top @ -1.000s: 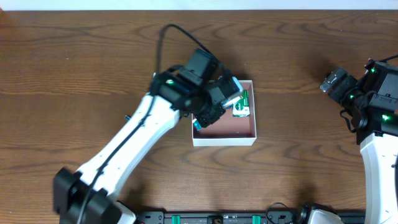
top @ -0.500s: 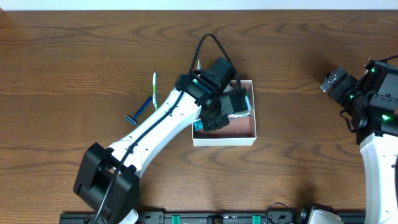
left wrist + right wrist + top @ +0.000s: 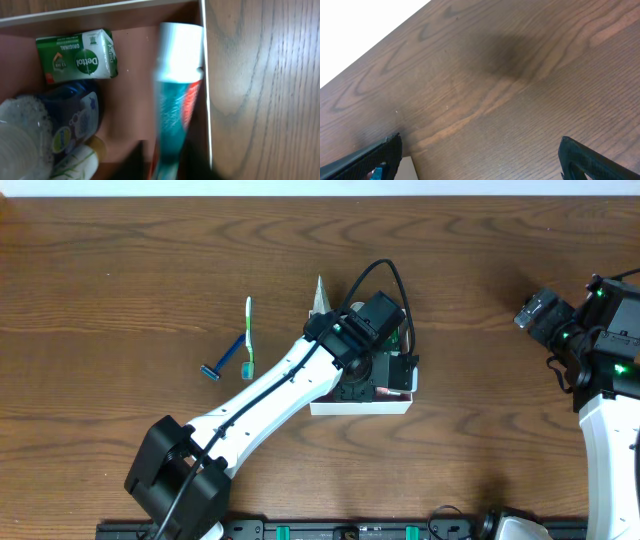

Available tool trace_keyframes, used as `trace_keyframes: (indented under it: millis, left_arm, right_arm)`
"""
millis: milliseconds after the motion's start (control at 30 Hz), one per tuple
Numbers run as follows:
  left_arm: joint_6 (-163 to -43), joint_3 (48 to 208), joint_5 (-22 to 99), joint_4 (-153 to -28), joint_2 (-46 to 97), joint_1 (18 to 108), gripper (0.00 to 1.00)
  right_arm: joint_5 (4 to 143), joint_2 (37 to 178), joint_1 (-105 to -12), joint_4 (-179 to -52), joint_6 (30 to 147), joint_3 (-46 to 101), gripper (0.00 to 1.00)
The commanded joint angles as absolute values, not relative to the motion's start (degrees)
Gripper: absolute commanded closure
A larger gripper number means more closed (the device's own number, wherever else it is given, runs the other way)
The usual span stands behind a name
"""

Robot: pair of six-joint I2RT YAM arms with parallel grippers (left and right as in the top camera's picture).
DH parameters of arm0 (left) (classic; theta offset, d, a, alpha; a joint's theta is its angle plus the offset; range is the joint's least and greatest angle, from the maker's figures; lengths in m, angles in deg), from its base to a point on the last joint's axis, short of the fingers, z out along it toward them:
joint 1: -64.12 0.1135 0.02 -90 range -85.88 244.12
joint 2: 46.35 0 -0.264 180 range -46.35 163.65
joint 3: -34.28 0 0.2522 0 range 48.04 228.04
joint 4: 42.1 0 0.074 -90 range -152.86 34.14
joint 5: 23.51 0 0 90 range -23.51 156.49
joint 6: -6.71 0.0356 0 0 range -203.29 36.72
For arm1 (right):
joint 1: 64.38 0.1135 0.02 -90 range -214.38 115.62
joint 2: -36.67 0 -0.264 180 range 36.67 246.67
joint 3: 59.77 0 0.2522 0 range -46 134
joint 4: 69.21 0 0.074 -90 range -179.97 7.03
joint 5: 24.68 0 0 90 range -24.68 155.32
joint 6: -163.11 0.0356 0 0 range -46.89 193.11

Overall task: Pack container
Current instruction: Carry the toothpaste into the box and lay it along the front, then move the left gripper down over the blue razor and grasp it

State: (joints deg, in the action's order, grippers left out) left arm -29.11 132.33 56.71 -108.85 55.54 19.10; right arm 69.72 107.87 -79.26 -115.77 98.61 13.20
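While my L gripper (image 3: 170,162) releases the toothpaste tube (image 3: 175,90) right over the container (image 3: 360,408), near its wall, my R gripper (image 3: 480,150) hangs far off w/ jaws spread wide.

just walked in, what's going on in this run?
Left arm hangs over the container, its jaws releasing a toothpaste tube beside one side wall. A Dettol soap box and a blue bottle lie inside. A toothbrush and razor lie outside on the table. Right arm sits off to the side, jaws open.
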Motion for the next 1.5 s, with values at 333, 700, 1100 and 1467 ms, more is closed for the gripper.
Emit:
trace_keyframes:
  millis: [333,700,1100,1467]
  left_arm:
    - [-40.96,132.73,57.54,-108.24,49.57,18.58,0.34]
    - [-61.35,132.68,65.47,-108.65,23.76,20.26,0.33]
    - [-80.61,130.17,78.98,-111.74,26.07,44.52,0.23]
    - [-79.67,129.41,67.79,-109.94,49.77,57.83,0.23]
  right_arm:
    - [69.40,107.82,-79.74,-115.79,99.44,13.61,0.01]
    - [69.37,107.82,-79.76,-115.79,99.44,13.61,0.01]
    - [69.37,107.82,-79.74,-115.79,99.42,13.61,0.01]
    - [69.40,107.82,-79.76,-115.79,99.44,13.61,0.01]
